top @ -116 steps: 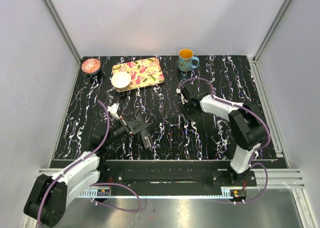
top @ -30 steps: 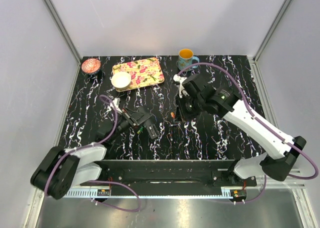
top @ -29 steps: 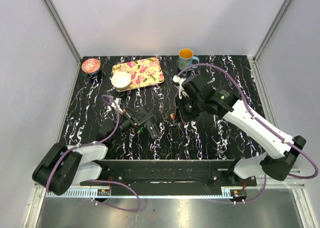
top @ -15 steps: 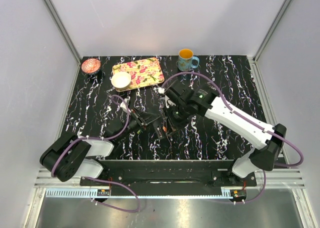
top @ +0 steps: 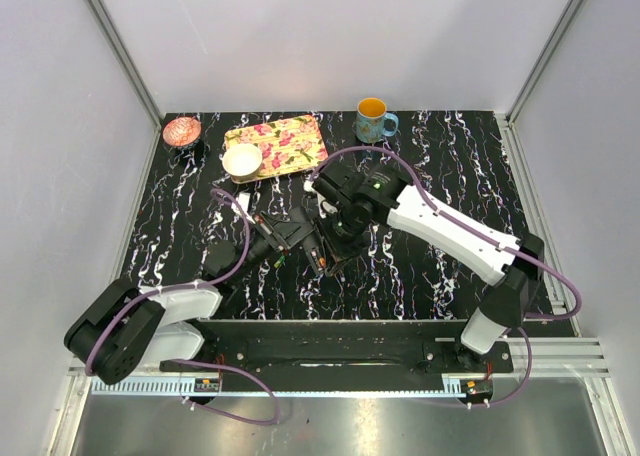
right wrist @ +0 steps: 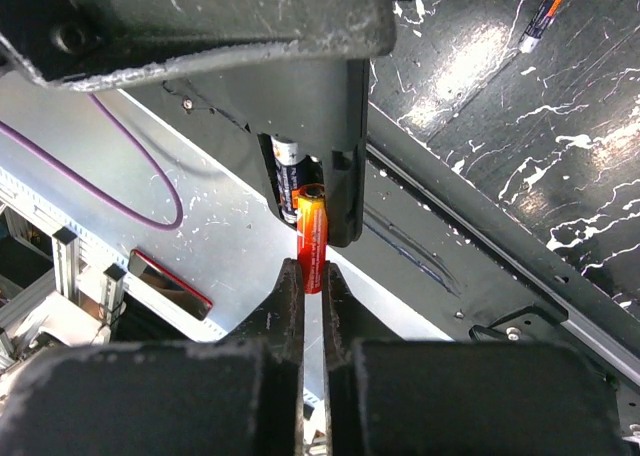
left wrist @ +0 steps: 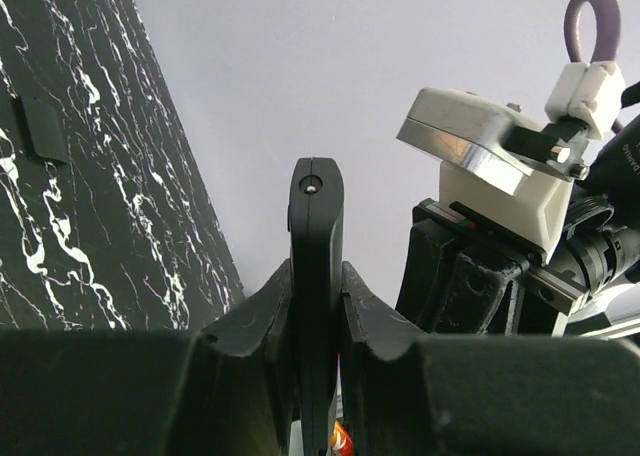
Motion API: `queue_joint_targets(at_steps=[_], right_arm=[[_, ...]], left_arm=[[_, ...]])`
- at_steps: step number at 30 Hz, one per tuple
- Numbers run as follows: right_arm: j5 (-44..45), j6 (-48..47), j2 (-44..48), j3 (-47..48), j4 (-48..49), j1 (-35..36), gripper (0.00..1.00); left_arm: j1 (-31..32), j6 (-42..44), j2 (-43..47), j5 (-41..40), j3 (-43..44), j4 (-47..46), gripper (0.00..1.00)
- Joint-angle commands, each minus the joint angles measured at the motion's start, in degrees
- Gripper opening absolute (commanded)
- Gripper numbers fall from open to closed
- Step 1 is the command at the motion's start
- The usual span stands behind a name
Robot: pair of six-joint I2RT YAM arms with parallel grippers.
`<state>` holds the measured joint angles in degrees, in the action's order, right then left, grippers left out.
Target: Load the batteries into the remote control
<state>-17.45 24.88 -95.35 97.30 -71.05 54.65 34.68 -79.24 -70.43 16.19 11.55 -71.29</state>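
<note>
My left gripper (left wrist: 317, 288) is shut on the remote control (left wrist: 316, 236), a slim black bar held edge-on and pointing up. From above, the left gripper (top: 300, 238) and the remote control (top: 316, 252) meet my right gripper (top: 335, 244) at mid-table. The right gripper (right wrist: 313, 272) is shut on an orange-red battery (right wrist: 312, 238). That battery's top end sits at the open end of the remote control (right wrist: 310, 126), beside a dark battery (right wrist: 288, 181) lying inside it. A loose battery (right wrist: 545, 14) lies on the table, and a green battery (top: 277, 263) lies near the left gripper.
A floral tray (top: 290, 136) with a white bowl (top: 242, 160) at its corner, a pink bowl (top: 182, 131) and a blue mug (top: 373, 119) stand along the back. A small flat black piece (left wrist: 40, 128) lies on the marbled table. The right wrist (left wrist: 480, 226) hangs close beside the remote.
The right arm has swung left with the orange-red battery, up to the remote. The left gripper has moved right and up with the remote to meet it.
</note>
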Motion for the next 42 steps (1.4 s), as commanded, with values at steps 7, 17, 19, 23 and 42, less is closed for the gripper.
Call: queue_joint_targets(at_steps=[7, 17, 19, 23, 42], right_arm=[[1.37, -0.8, -3.17, 5.62, -3.13, 0.37, 0.0], [3.39, -0.8, -4.58, 6.94, -3.22, 0.37, 0.0], [4.0, -0.98, -4.84, 7.55, -3.4, 0.28, 0.0], [4.88, -1.5, -5.55, 8.26, -3.92, 0.19, 0.0], [5.67, -3.35, -6.78, 8.61, -4.8, -2.36, 0.05]], left_arm=[[1.01, 1.72, 3.02, -3.44, 0.75, -2.02, 0.0], [1.62, 0.32, 3.37, -3.44, 0.14, -0.78, 0.0], [1.53, 0.05, 3.37, -3.27, -0.12, -0.87, 0.0], [1.62, -0.91, 3.29, -2.65, -0.39, -1.05, 0.0], [1.89, -5.48, 2.14, -2.03, -1.44, -4.65, 0.0]])
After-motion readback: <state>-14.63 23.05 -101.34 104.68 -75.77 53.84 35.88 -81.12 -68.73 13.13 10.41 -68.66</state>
